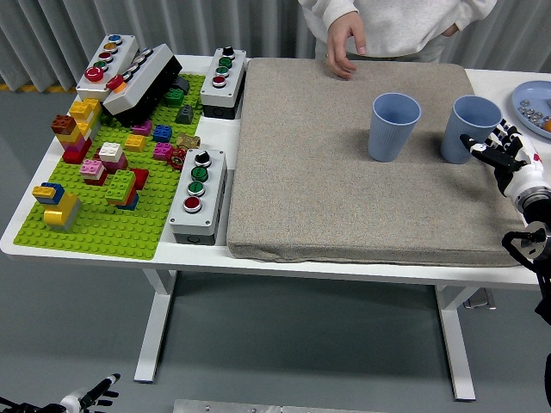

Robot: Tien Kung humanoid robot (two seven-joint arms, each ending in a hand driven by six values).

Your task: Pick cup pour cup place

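Note:
Two light blue cups stand upright on the grey mat (344, 198): the left cup (394, 127) near the middle and the right cup (472, 129) by the mat's right edge. My right hand (499, 151) is open with its fingers spread, just right of the right cup and close to its side, and holds nothing. My left hand (86, 398) hangs low at the picture's bottom left, below the table, with its fingers relaxed. A person's hand (343, 47) hovers over the mat's far edge, empty.
A blue plate (527, 90) with small items sits at the far right. A green brick baseplate (112, 237) with several bricks fills the table's left side. Button boxes (198, 196) (223, 82) (108, 67) stand beside the mat's left edge.

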